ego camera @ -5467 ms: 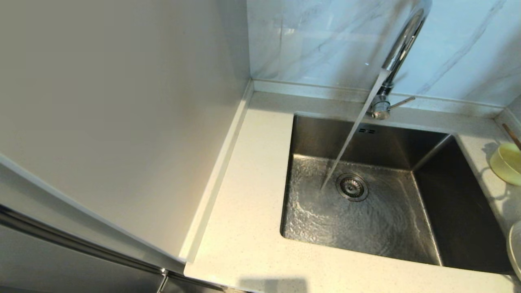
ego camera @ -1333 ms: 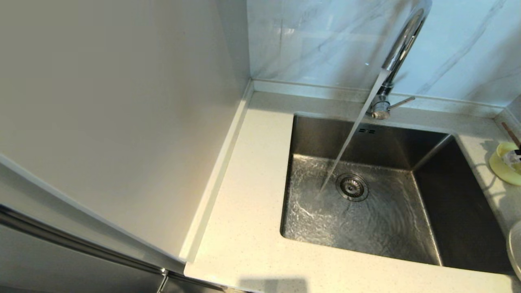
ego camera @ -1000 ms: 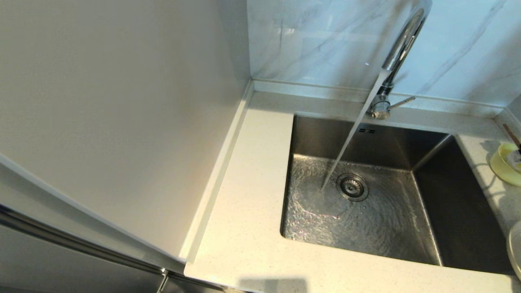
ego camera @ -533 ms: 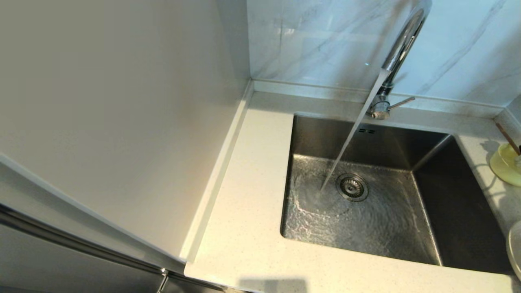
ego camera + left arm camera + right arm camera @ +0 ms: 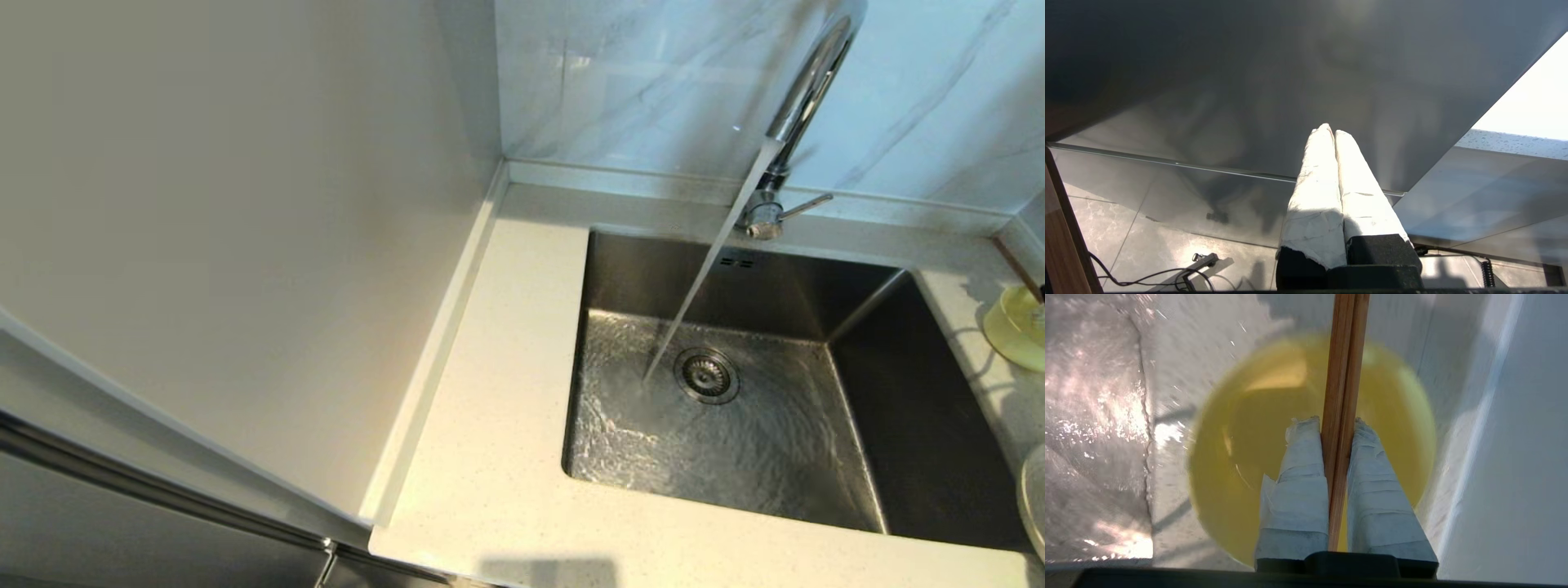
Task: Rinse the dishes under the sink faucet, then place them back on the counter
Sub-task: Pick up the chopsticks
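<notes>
At the right edge of the head view, a pale-yellow bowl [image 5: 1016, 327] sits on the speckled cream tabletop [image 5: 506, 457], cut off by the frame, with a thin brown stick [image 5: 1019, 265] rising behind it toward the corner. Lower on that same edge, only a sliver of a cream-white plate [image 5: 1035, 498] shows. Centre frame, water [image 5: 702, 269] slants from the chrome faucet [image 5: 804, 98] into the steel sink [image 5: 914, 425], rippling around the round drain strainer [image 5: 706, 376]. A plain pale panel [image 5: 229, 229] fills the upper left, a marbled wall [image 5: 653, 82] the top.

Seen from the right wrist, the right tool [image 5: 1337, 422] pinches a pair of wooden chopsticks [image 5: 1345, 355] between its white-wrapped fingers [image 5: 1298, 490], directly over the glossy, blurred yellow bowl [image 5: 1241, 449]; whether the chopsticks touch the bowl cannot be told. Neither arm appears in the head view.

Seen from the left wrist, the left tool [image 5: 1334, 130] is parked with its wrapped fingers pressed together, pointing at a grey cabinet face [image 5: 1249, 81], above a tiled floor [image 5: 1126, 245] with cables [image 5: 1151, 275].
</notes>
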